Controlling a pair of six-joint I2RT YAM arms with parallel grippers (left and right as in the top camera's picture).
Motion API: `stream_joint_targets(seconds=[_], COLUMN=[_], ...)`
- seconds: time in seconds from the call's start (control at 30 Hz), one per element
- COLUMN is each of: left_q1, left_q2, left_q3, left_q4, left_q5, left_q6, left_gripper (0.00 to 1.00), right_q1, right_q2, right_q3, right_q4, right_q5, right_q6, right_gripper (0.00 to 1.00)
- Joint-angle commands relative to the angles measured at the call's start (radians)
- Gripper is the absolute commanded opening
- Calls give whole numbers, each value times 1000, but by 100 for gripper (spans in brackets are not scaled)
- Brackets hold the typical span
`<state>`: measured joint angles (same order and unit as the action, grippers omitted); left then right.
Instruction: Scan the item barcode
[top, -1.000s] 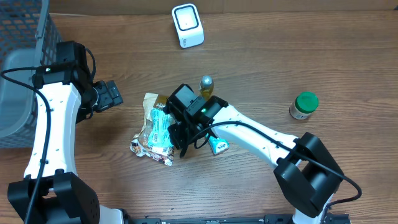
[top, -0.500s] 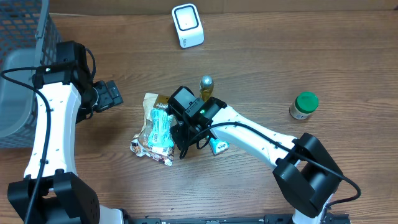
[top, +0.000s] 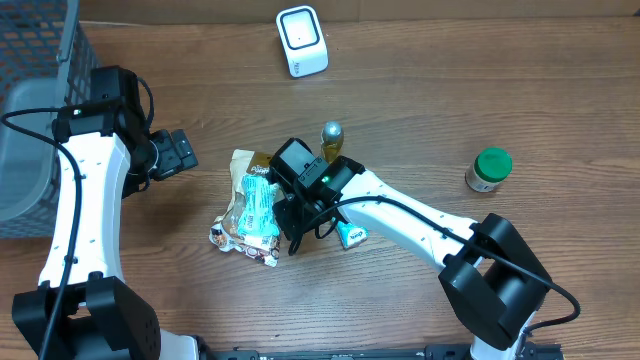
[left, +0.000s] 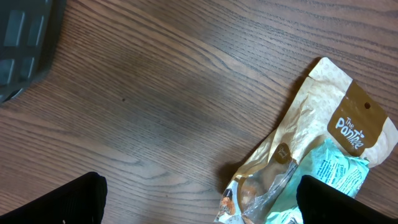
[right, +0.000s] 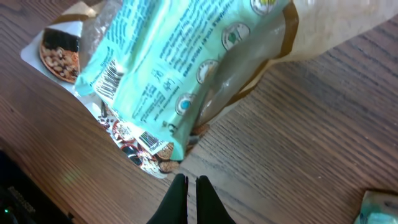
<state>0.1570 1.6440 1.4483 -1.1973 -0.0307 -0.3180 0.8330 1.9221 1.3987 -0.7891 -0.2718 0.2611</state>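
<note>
Right claw clenched empty, just right of teal plastic snack packet lying fore-aft; left claw released, farther off.

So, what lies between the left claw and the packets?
Nothing: only bare table between the left claw and the packets, seen in the overhead and left wrist views.

Overhead looks straight down from high up, with the whole table and both arms in frame. Left wrist faces down over bare wood, catching the tan pouch at its right edge. Right wrist is in tight on the teal packet. All three views share those two packets.
</note>
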Motion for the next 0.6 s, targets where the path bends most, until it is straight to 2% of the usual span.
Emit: stream_joint_targets(seconds=[0.0, 0.57], left_q1=[0, 0], left_q2=[1, 1], left_q3=[5, 5], left_q4=[1, 1], left_q5=[-2, -2], left_q6=[0, 0], left_gripper=[100, 100], right_q1=[2, 2], right_q2=[5, 5], right_q3=[-6, -6], right_q4=[14, 10], right_q5=[10, 63], right_q6=[1, 0], right_gripper=[4, 4])
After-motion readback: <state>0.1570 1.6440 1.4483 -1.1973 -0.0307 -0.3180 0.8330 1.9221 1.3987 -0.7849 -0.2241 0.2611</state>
